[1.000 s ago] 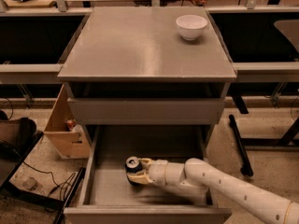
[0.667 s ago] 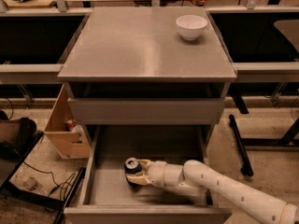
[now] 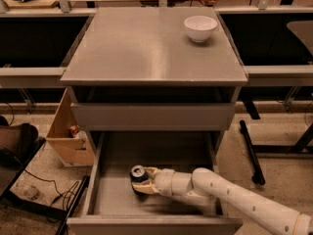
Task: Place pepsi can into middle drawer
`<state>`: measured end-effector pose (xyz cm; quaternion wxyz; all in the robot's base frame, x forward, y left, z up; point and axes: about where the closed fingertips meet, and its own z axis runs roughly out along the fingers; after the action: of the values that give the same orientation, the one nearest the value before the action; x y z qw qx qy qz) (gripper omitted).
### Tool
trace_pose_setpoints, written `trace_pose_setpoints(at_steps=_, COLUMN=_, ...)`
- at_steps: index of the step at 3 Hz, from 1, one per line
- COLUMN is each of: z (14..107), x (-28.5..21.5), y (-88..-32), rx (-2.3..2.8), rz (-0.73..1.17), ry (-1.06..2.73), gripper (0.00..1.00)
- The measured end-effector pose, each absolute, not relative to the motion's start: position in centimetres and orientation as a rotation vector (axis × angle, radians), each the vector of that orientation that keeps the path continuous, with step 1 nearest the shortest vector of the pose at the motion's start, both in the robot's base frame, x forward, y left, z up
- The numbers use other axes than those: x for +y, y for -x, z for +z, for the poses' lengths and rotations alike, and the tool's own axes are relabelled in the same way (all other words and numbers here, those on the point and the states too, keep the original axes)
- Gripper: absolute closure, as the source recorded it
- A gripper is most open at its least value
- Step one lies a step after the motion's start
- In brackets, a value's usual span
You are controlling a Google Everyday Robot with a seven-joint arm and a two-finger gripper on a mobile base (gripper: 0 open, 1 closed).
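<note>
The middle drawer (image 3: pixel 110 199) is pulled out wide below the cabinet top. The pepsi can (image 3: pixel 138 176), dark blue with a silver top, stands upright inside it, near the drawer's middle. My gripper (image 3: pixel 142 180) reaches in from the right on a white arm, and its fingers are opening around the can's body. The can's base appears to rest on the drawer floor.
A white bowl (image 3: pixel 200 28) stands at the back right of the grey cabinet top (image 3: pixel 146 48). A closed grey drawer front (image 3: pixel 154 115) sits above the open one. A cardboard box (image 3: pixel 68 133) stands on the floor to the left, with cables and a dark bag further left.
The gripper and can have stayed in place inside the drawer; the grip on the can is loosening.
</note>
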<state>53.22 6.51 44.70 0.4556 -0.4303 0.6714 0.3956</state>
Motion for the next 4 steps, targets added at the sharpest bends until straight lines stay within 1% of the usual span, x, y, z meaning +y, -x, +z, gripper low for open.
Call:
trace_pose_setpoints(at_steps=2, z=44.70, x=6.51, y=-53.22, rx=1.656, rz=0.976, ry=1.061, gripper=0.13)
trace_pose_setpoints(at_steps=3, z=44.71, x=6.52, y=-53.21, rx=1.656, rz=0.976, ry=1.061, gripper=0.00)
trace_pose_setpoints(at_steps=4, z=45.06, x=6.54, y=-53.20, rx=1.653, rz=0.976, ry=1.064, gripper=0.00)
